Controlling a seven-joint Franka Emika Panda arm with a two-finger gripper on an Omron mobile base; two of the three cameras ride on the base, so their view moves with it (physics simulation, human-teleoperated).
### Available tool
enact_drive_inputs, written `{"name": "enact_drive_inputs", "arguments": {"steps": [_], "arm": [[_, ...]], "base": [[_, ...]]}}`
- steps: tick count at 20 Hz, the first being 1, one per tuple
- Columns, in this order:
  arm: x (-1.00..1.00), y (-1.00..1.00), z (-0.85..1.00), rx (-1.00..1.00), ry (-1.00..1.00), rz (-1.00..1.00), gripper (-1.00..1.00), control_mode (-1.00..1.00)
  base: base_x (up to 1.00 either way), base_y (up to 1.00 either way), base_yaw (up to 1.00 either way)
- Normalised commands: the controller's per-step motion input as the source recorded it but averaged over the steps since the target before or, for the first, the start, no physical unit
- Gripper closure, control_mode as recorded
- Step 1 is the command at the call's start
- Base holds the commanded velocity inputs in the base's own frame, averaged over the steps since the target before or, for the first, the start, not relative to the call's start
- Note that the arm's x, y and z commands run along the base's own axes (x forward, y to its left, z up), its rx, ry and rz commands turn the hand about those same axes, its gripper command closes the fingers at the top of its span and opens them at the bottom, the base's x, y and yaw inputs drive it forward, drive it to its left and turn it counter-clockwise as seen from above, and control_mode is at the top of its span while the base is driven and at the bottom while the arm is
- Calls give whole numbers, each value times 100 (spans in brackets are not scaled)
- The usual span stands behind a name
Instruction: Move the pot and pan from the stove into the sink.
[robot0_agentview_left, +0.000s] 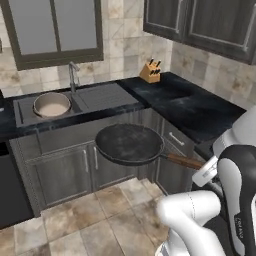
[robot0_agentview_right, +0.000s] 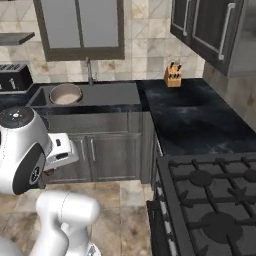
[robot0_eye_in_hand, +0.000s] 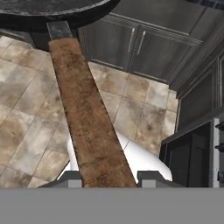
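The gripper (robot0_eye_in_hand: 107, 177) is clamped on the end of the pan (robot0_agentview_left: 129, 144)'s brown handle, holding it level in the air above the floor, short of the sink (robot0_agentview_left: 95, 97). The pot (robot0_agentview_left: 51, 105) already sits in the basin's left end, so the pan likely needs the free right side; the stove (robot0_agentview_right: 210, 200) is bare.

My jaws hold the pan (robot0_agentview_left: 129, 144) by its handle over the floor (robot0_agentview_left: 100, 220), before the sink (robot0_agentview_left: 95, 97); the pot (robot0_agentview_left: 52, 104) sits in it.
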Motion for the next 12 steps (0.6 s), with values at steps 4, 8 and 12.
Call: {"name": "enact_drive_inputs", "arguments": {"steps": [4,8,12], "arm": [[0,0,0,0,0,0,100,100],[0,0,0,0,0,0,100,100],[0,0,0,0,0,0,100,100]], "base": [[-5,-2,41],[-12,-5,28],[-8,-1,4]]}}
